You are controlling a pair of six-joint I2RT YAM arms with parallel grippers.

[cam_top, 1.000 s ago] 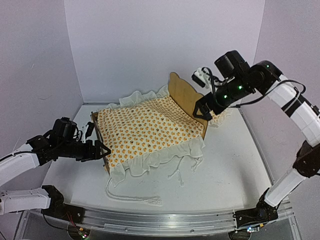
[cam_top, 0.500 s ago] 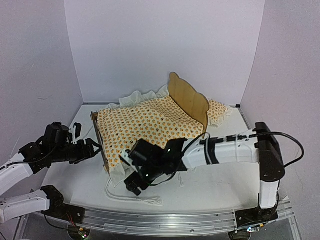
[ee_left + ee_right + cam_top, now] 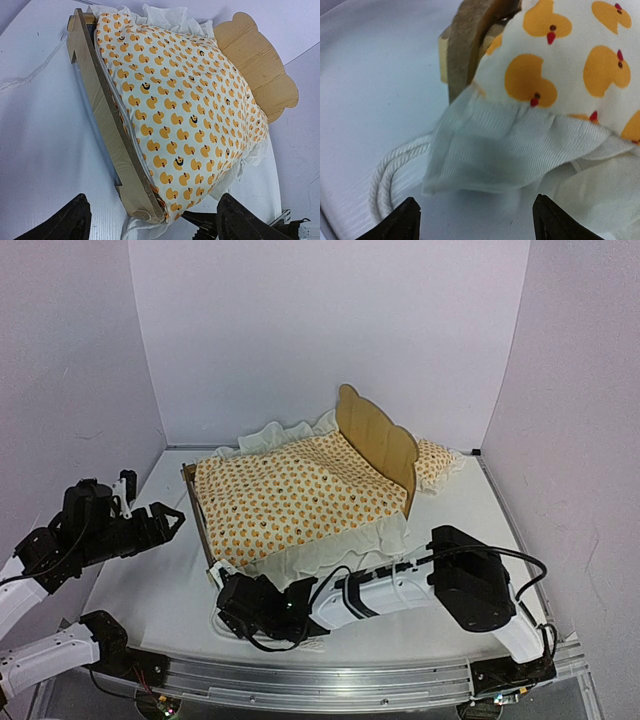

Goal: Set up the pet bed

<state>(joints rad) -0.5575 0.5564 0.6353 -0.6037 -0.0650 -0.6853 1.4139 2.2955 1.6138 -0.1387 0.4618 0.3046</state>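
Observation:
The pet bed has a scalloped plywood headboard (image 3: 375, 440) and a low footboard (image 3: 197, 515). Orange duck-print bedding (image 3: 290, 495) with a white ruffle lies on it, hiding the base. A small matching pillow (image 3: 436, 462) lies behind the headboard. My left gripper (image 3: 150, 497) is open and empty, left of the footboard (image 3: 107, 135) and apart from it. My right gripper (image 3: 222, 590) is open, low at the bed's front-left corner. The ruffle corner (image 3: 500, 150) hangs just beyond its fingertips, untouched, below the footboard end (image 3: 470, 45).
A white cord (image 3: 395, 165) lies on the table left of the ruffle corner. Another cord (image 3: 30, 80) trails off the far end of the footboard. White walls close in the back and both sides.
My right arm swung from the headboard down across the front to the bed's front-left corner. My left gripper drew back to the left, away from the footboard, still open.

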